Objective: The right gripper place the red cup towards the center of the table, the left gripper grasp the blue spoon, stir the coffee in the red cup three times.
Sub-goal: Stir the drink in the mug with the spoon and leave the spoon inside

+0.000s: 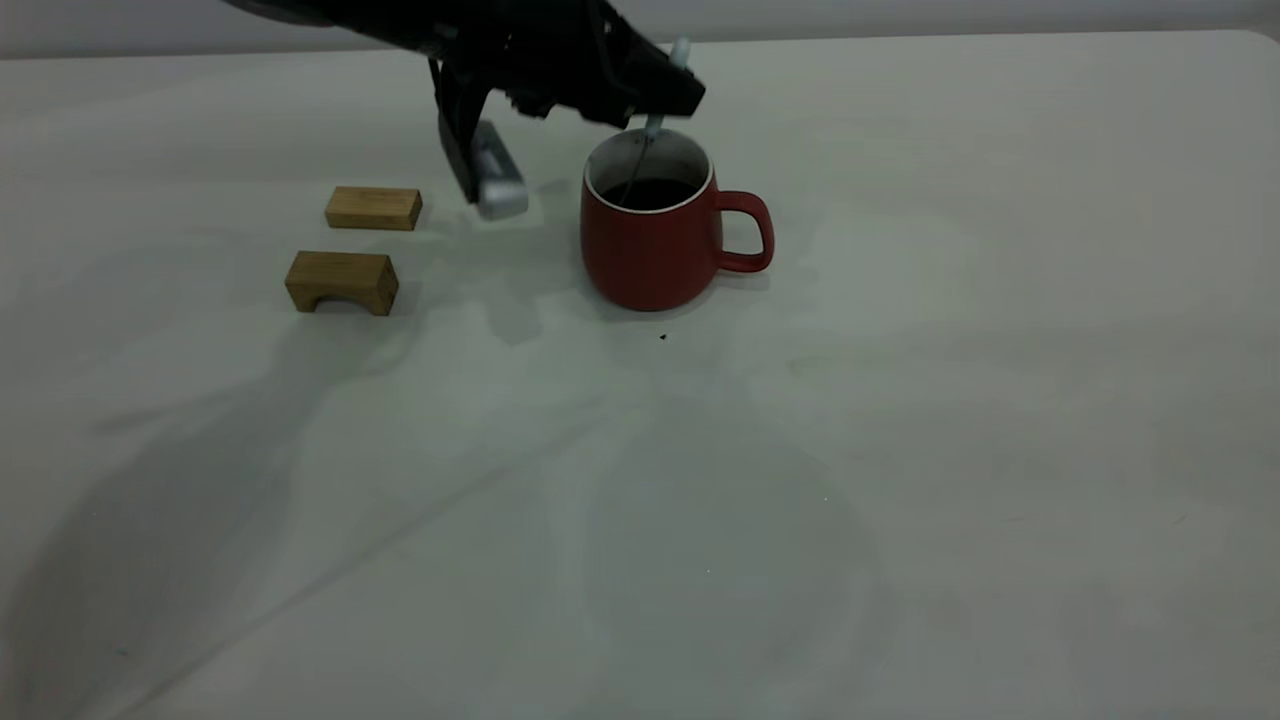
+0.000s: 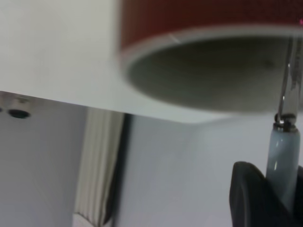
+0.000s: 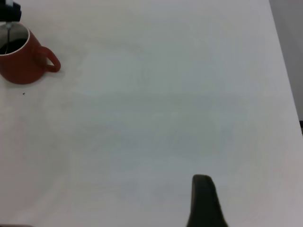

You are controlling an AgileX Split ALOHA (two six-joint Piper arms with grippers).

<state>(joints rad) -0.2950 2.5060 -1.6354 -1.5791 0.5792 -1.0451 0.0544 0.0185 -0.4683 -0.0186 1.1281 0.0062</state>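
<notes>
- The red cup (image 1: 648,250) stands upright on the worktop (image 1: 900,450), in the far half near the middle of its width, with the loop handle pointing toward the right-arm side.
- The coffee (image 1: 652,193) is dark, and its surface lies well below the white rim.
- The blue spoon (image 1: 655,125) stands nearly upright over the cup; its thin metal neck runs down into the coffee and its bowl is out of sight in the liquid.
- The left tool (image 1: 668,92) is directly above the cup's far rim, closed on the pale-blue handle of the spoon; the handle end projects above the fingers.
- In the left wrist view, one dark finger (image 2: 255,196) lies against the spoon handle (image 2: 282,163), with the cup rim (image 2: 189,42) close beyond.
- The right tool (image 3: 204,201) is well away from the cup; only one dark finger is visible in the right wrist view, but the tool is open.
- Two wooden blocks, one flat (image 1: 373,208) and one arch-shaped (image 1: 342,281), lie on the worktop on the left-arm side of the cup, apart from it.
</notes>
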